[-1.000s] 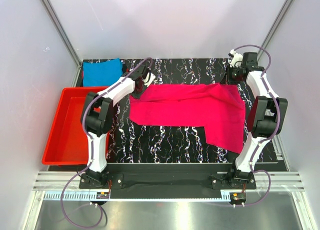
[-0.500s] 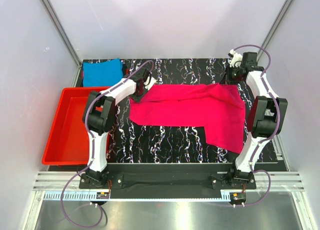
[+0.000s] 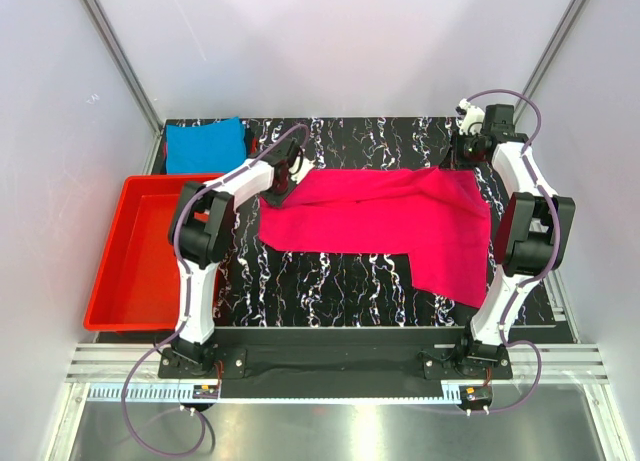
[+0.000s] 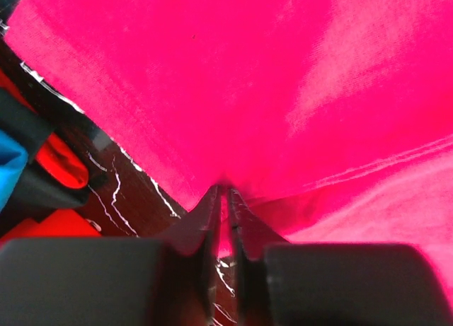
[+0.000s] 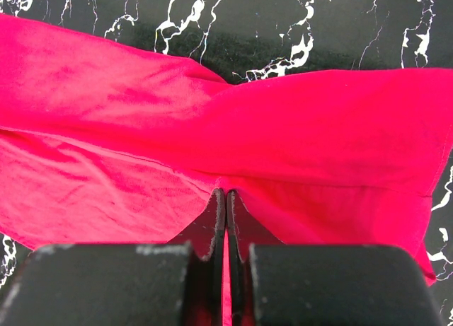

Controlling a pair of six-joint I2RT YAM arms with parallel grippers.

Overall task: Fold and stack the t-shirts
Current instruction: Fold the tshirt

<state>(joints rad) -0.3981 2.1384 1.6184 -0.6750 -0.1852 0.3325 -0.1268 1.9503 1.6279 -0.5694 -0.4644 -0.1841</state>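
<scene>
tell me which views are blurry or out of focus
Left wrist: near jaws a dark blur, magenta t-shirt slightly soft with washed-out patches; right wrist: jaws blurred, t-shirt and marbled table crisp; top external: sharp, evenly lit.

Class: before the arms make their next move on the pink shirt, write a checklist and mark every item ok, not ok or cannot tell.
1. Left claw shut on the pink t-shirt: ok.
2. Right claw shut on the same shirt: ok.
3. Pink t-shirt clear of the red tray: ok.
4. Blue t-shirt apart, at the far left corner: ok.
5. Pink t-shirt folded to stacking size: not ok, spread wide.
</scene>
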